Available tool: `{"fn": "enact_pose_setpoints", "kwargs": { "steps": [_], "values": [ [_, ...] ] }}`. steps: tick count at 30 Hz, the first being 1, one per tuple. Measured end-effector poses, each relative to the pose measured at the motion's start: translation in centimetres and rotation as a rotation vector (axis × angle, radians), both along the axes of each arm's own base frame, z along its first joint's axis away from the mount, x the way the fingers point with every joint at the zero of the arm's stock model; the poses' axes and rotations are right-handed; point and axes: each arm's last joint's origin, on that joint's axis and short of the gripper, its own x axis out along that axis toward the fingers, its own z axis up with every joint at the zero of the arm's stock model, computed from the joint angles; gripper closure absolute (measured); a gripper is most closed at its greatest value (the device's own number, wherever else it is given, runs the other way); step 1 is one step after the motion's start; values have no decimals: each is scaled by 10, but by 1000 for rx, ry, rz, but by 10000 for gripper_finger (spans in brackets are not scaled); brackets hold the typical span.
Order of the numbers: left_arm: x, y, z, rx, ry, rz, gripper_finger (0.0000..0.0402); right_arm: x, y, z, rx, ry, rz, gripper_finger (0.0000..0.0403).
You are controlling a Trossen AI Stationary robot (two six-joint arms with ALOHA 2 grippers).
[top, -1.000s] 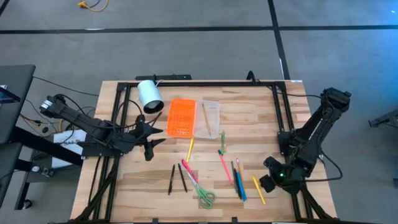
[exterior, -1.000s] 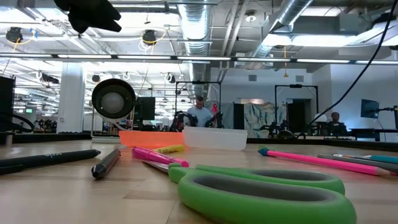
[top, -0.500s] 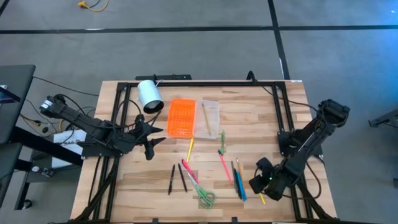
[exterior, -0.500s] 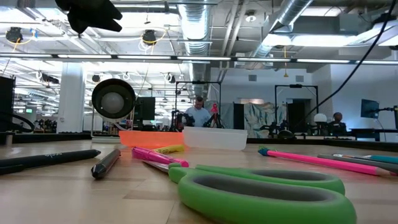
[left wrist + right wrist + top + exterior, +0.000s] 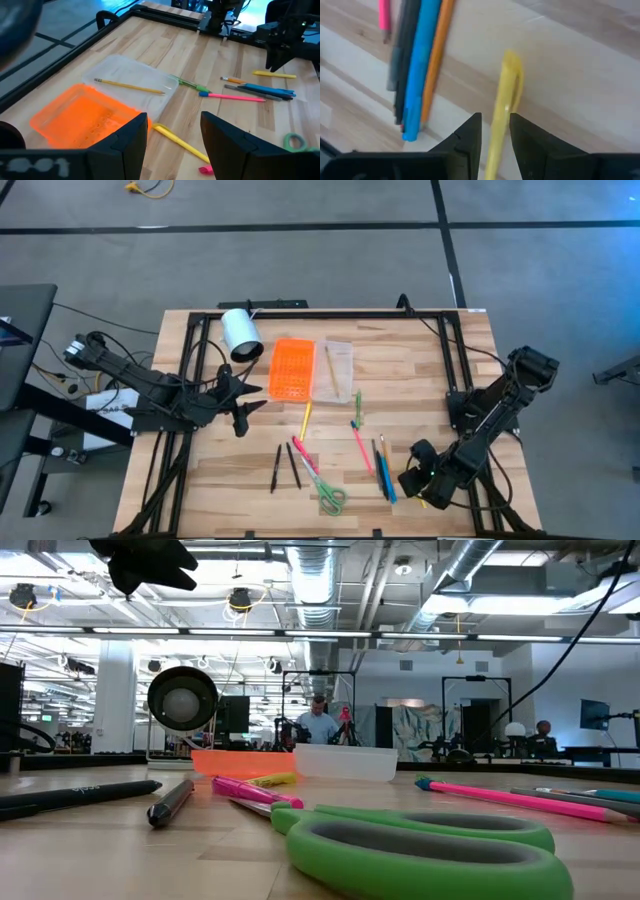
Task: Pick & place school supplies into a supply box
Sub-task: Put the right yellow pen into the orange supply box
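Right gripper (image 5: 420, 480): low at the lower right of the high view. My wrist camera shows its fingers (image 5: 470, 137) parted a little, one on each side of the yellow pen (image 5: 501, 125); I can't tell whether they touch it.
Yellow pen: lies flat on the table (image 5: 420, 370). From above the gripper hides nearly all of it, and its near end runs out of the wrist picture.
Left gripper (image 5: 240, 395): waits at centre left of the high view, fingers spread, nothing between them. In the low view I see only a dark shape at upper left.
Supply box: orange lid (image 5: 292, 368) and clear tray (image 5: 340, 370) lie side by side at upper centre, open. One yellow pencil (image 5: 130, 86) lies in the tray.
Loose supplies: blue pen (image 5: 422, 65), orange pencil (image 5: 437, 60) and a dark pen lie close alongside one another, just beside the yellow pen. Pink pencil (image 5: 360, 448) is cut off in the right wrist view.
Scissors (image 5: 325, 492): bottom centre; their green handles fill the low view's foreground.
White cylinder (image 5: 240, 333): upper left of the lid.
Background: a person behind the tray, too far to make out.
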Motion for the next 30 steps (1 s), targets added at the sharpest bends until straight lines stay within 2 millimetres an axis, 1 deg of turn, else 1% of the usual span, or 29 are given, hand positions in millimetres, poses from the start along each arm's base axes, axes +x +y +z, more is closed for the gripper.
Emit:
{"fn": "enact_pose_setpoints", "kwargs": {
  "steps": [5,11,18,25,30],
  "values": [
    [0,0,0,-7,-2,3,229,-1,1,-1,23,40,9,308],
    [0,0,0,-9,-3,4,229,2,7,-10,57,72,25,308],
    [0,0,0,-9,-2,3,229,5,10,-19,45,87,0,308],
    [0,1,0,1,-7,22,229,11,3,-20,30,115,-31,308],
    [1,5,0,6,-9,49,229,18,-5,-21,12,126,7,311]
  ]
}}
